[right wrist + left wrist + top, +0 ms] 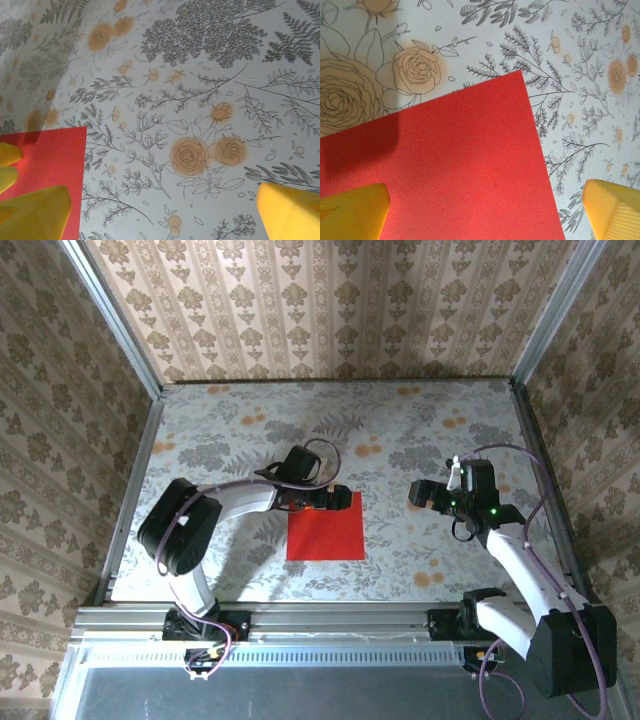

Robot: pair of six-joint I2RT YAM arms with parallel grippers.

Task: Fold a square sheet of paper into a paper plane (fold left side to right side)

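Paper (325, 532) lies flat on the table (420, 430), centre-near, edges square w/ the table, no crease to be seen. L gripper (320, 499) hangs over its far edge, a bit right of middle. In the wrist view its yellow fingers (355, 212) are spread wide, one over the red, the other over bare table past a paper edge, nothing held. R gripper (416, 494) sits well right of the paper, also spread wide & empty, w/ a paper corner at the left of its view.

Step in hand, prob: get hold of the left edge. Fold hasn't begun.

How to do it well, imo:
- thin sheet flat on a hard top gives no lip to pinch, so bring L to the left edge, set one finger on the paper just inside it & drag inward so the edge bows up, then close on it
- grip near mid-edge, so both left corners rise together
- bring R down on the right half as a pin first, else the sheet will likely slide or turn
- carry the edge over in an arc, low, no tugging
- match left corners to right corners before pressing, then flatten from the crease's middle outward
- main risk: a skewed crease, hard to undo
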